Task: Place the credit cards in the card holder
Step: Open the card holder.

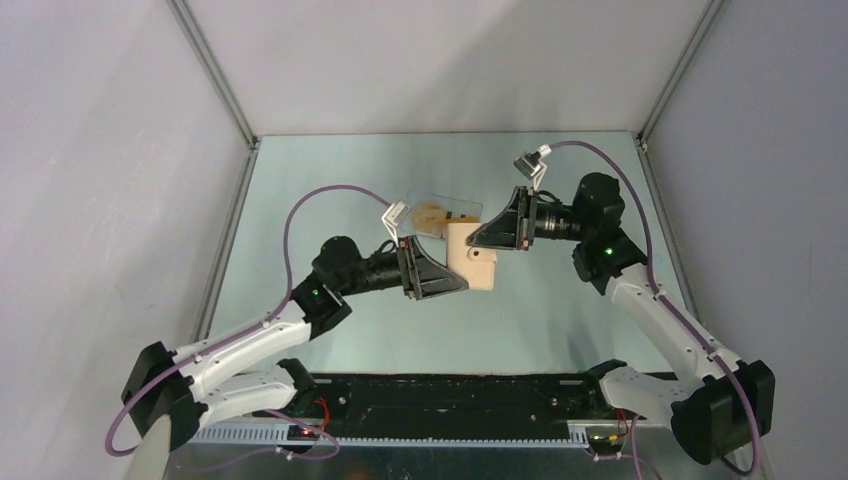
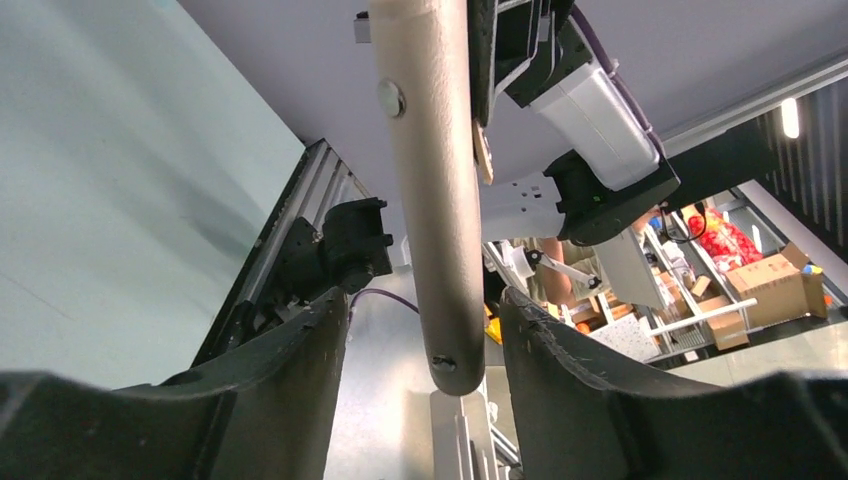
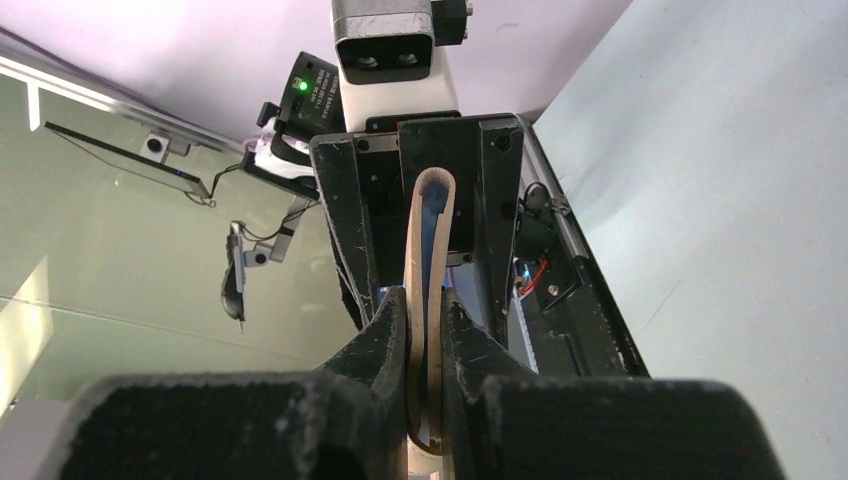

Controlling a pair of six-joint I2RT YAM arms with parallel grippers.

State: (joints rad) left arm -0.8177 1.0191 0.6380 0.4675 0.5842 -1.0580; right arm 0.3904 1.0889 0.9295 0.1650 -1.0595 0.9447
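**A:** Card holder [image 1: 472, 262], where has it ended up?

**B:** Just on the arms' side of the clear tray [image 1: 462, 210], over the pale green table [image 1: 330, 180], between the two arms. (From overhead it overlaps the tray's near edge.)

**A:** Which one has hold of it?

**B:** The right gripper [image 3: 425, 335], reaching in from the tray's right. Its black fingers [image 3: 380, 345] are pinched tight on one end of the folded holder. The left gripper [image 2: 425, 300] comes in from the tray's left. Its fingers [image 2: 300, 370] stand apart, with the holder's other end between them and a gap on each side.

**A:** What does it look like up close?

**B:** It's flat, tan and matte, folded over into a narrow loop with rounded corners. The right wrist view shows light blue lining inside the fold. One face carries a round metal snap stud [image 2: 390, 97].

**A:** And the credit cards [image 1: 432, 215]?

**B:** They're thin and orange-yellow, lying inside the tray, which is see-through plastic. Any marks on them are too small to read.
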